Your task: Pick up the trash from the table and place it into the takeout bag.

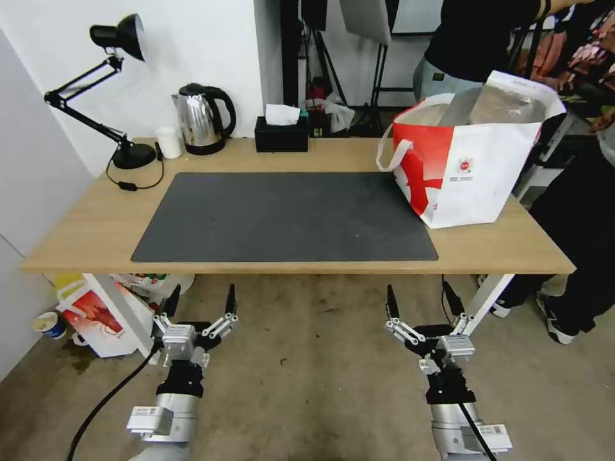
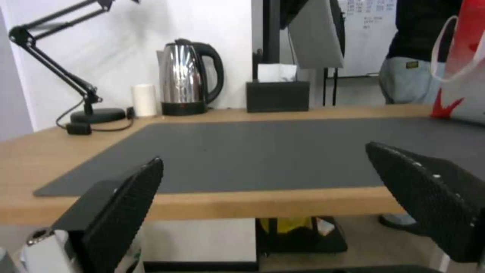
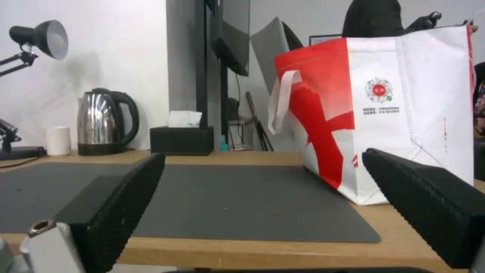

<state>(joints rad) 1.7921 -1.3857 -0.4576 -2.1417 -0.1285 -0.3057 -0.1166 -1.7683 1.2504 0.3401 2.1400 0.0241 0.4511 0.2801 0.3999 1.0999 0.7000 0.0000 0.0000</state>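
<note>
Waiting in front of the long light-wood tabletop (image 1: 96, 224), both arms reach forward level, short of its near edge and a little above its height — left tool (image 1: 200, 306) and right tool (image 1: 423, 308), each with its black fingers spread wide and holding nothing.

Tabletop carries a large dark grey mat (image 1: 282, 218), bare across its whole surface. None of the takeout leftovers lie on the mat or the wood around it. Along the back edge: a black desk lamp (image 1: 122, 96), a small white cylinder (image 1: 169, 142), a steel kettle with black handle (image 1: 202, 118), a black tissue box (image 1: 281, 131).

The large boxy white-and-red takeout bag (image 1: 471, 166) stands at the robot's right end of the tabletop, one corner touching or just overlapping the mat. Upright, mouth open upward, silvery lining showing; its long axis runs roughly across the tabletop, slightly skewed, the face with the small red round logo turned toward the robot. A white loop handle droops on the side facing the mat.

Judgement: either nothing is set out yet or the clearing is done — cannot tell which. If a pick follows, it calls for moving an arm forward over the tabletop first.
</note>
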